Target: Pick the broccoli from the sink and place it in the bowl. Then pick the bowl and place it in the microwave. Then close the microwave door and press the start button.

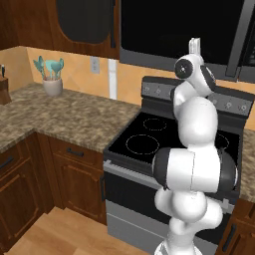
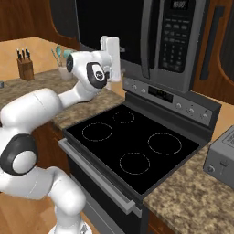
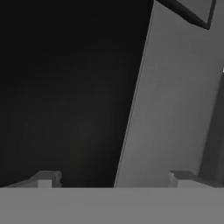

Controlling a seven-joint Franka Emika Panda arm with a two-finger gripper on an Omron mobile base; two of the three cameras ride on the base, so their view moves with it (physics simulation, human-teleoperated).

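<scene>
The large dark grey-black box microwave point(image 2: 151, 36) is mounted above the black glass-topped stove with ring burners point(image 2: 132, 151), and its wide dark grey door with a black glass window point(image 2: 109, 23) is seen slightly ajar, not flush with the button panel to its right. The speckled brown stone desk point(image 1: 64, 117) is seen left of the stove, and a grey toaster point(image 2: 221, 162) is set on the desk right of it. A wooden knife block point(image 2: 25, 68) and a white cup of teal utensils point(image 1: 51, 79) are placed at the wall, left of the stove. The end effector point(image 2: 112, 57) is raised just before the microwave door, above the stove's rear edge; its fingers point(image 3: 46, 178) are spread wide and nothing is held between them.
</scene>
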